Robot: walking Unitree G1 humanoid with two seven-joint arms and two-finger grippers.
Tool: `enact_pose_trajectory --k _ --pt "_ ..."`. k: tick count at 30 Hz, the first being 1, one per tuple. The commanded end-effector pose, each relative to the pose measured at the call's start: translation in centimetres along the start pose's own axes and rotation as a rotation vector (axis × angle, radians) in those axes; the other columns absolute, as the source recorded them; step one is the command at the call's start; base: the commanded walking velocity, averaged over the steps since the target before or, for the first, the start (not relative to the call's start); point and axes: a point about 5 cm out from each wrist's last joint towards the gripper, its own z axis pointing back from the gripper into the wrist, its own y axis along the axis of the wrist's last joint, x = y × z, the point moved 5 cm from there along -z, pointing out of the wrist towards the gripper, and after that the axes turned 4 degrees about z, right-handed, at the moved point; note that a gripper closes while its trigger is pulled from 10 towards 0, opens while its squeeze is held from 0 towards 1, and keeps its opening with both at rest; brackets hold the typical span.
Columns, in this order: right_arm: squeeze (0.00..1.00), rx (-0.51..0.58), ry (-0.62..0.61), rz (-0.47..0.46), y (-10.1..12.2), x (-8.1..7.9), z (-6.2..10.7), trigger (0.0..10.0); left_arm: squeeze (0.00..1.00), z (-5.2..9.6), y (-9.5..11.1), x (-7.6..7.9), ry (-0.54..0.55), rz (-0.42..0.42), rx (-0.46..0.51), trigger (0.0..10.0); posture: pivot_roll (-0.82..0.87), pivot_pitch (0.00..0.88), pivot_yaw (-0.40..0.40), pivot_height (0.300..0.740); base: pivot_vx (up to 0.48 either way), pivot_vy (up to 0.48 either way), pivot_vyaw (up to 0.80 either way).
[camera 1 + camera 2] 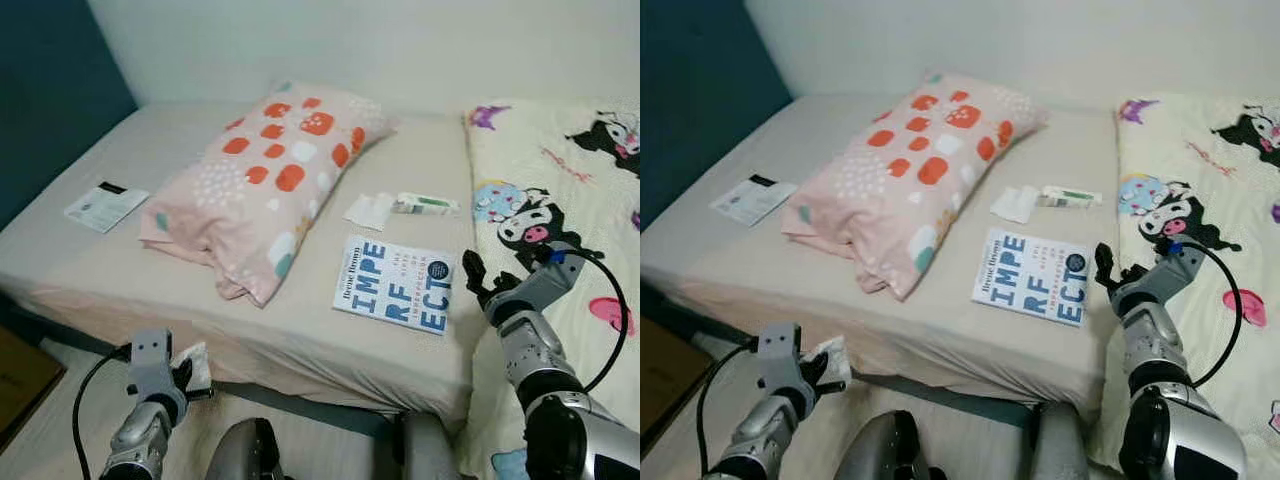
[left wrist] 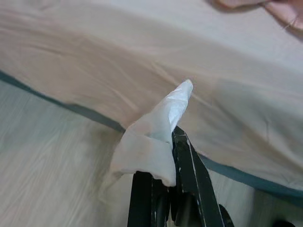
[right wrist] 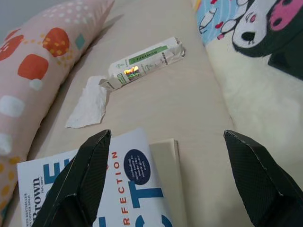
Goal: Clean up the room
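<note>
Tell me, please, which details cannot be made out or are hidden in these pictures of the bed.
- Leaflet near the bed's left edge: print too small in the eye views.
- Green-and-white packet: label too small in the right wrist view.
- Book: small cover lines unreadable in the eye views; its lower part is cut off by the frame and the right gripper in the right wrist view.
- Tissue: lower part hidden by the left gripper.

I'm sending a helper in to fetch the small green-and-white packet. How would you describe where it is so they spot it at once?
Start at the bed. Between the pink spotted pillow and the cartoon blanket, just beyond the blue-lettered book, lies the packet. It is a long white wrapper with a green stripe, beside a crumpled white tissue.
</note>
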Motion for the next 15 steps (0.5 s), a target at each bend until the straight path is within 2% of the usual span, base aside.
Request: enact_pose_trajectory --k 1,6,9,10,12,15 --pt "0.0 -0.001 0.017 -0.038 -0.1 -0.6 -0.2 10.0 0.0 0.7 -0.9 -1.0 0.015 -0.019 -0.022 10.0 0.0 0.261 0.118 0.605 0.0 0.0 0.0" --pt "0.0 0.029 0.054 -0.057 0.8 -1.3 -0.5 10.0 0.0 0.7 -0.7 -0.8 0.004 -0.03 -0.007 10.0 0.02 0.283 0.128 0.605 0.0 0.0 0.0" --pt "0.0 0.073 0.126 -0.079 2.4 -2.8 -1.0 10.0 0.0 0.5 0.5 -0.6 -0.014 -0.045 0.041 10.0 0.03 0.309 0.133 0.605 0.0 0.0 0.0" --pt "0.0 0.073 0.126 -0.079 2.4 -2.8 -1.0 10.0 0.0 0.5 0.5 -0.6 -0.014 -0.045 0.041 10.0 0.03 0.309 0.133 0.605 0.0 0.0 0.0" --pt "0.0 0.08 0.175 -0.074 3.1 -4.1 -1.4 10.0 0.0 0.5 1.5 -0.7 -0.014 -0.056 0.078 10.0 0.05 0.331 0.135 0.605 0.0 0.0 0.0" --pt "0.0 0.081 0.196 -0.073 3.3 -4.6 -1.6 10.0 0.0 0.6 1.9 -0.9 -0.013 -0.059 0.094 10.0 0.06 0.34 0.135 0.605 0.0 0.0 0.0"
